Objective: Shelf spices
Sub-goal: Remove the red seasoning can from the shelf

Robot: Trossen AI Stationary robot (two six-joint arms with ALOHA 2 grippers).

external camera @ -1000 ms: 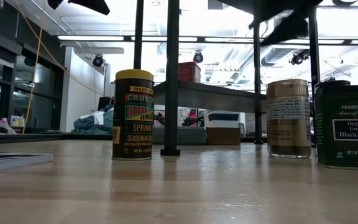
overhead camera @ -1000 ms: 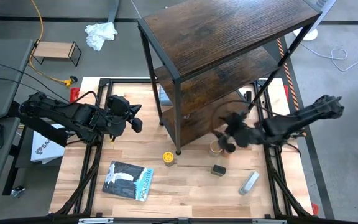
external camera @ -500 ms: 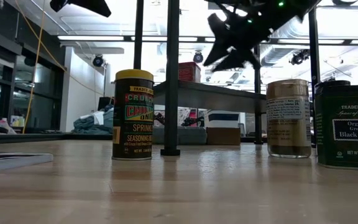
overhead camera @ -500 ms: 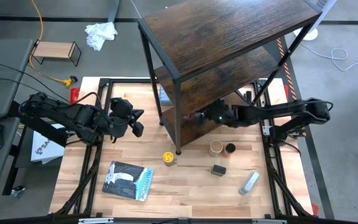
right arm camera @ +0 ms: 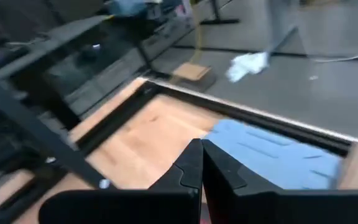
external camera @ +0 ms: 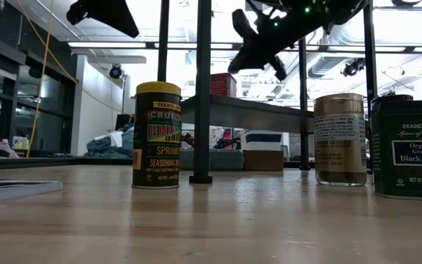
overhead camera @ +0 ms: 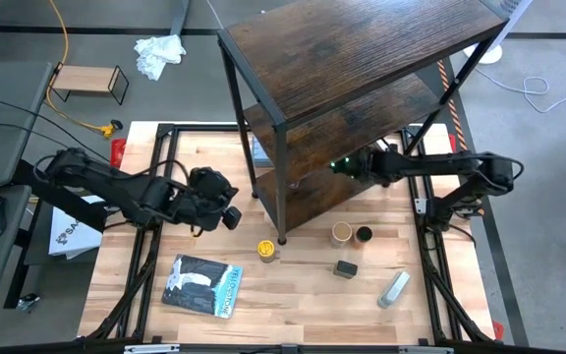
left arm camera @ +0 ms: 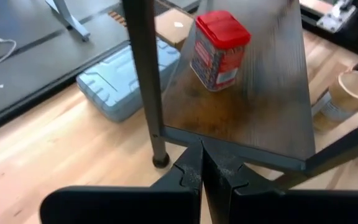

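— Pale wood planks make up the table [overhead camera: 293, 295], and the dark shelf [overhead camera: 362, 69] is stood across its far half. Where are the spices to be found?

— Three are seen on the table near the shelf's front leg: a yellow-lidded jar [overhead camera: 265, 250], a tan-lidded jar [overhead camera: 341, 233] and a small black tin [overhead camera: 364, 234] just beside it. A red-lidded one [left arm camera: 219, 50] is already stood upright on the lowest board of the shelf. A small dark block [overhead camera: 345, 267], a grey tube [overhead camera: 394, 288] and a flat packet [overhead camera: 200, 285] are laid nearer the front edge; whether the block is a spice cannot be told.

— What could go wrong?

— The right gripper [overhead camera: 340, 165] is held under the middle board, fingers shut on nothing. If it is drawn out carelessly, the frame or the red-lidded one may be struck and the container toppled. The left gripper [overhead camera: 232, 218] is also closed and empty; should it be lowered shut onto the yellow-lidded jar, that jar would likely be knocked over rather than grasped.

— And the arms' poses?

— The right arm is stretched leftward from the table's right side, reaching into the shelf. The left arm is extended rightward from the left side, its gripper poised above the table, left of the shelf's leg.
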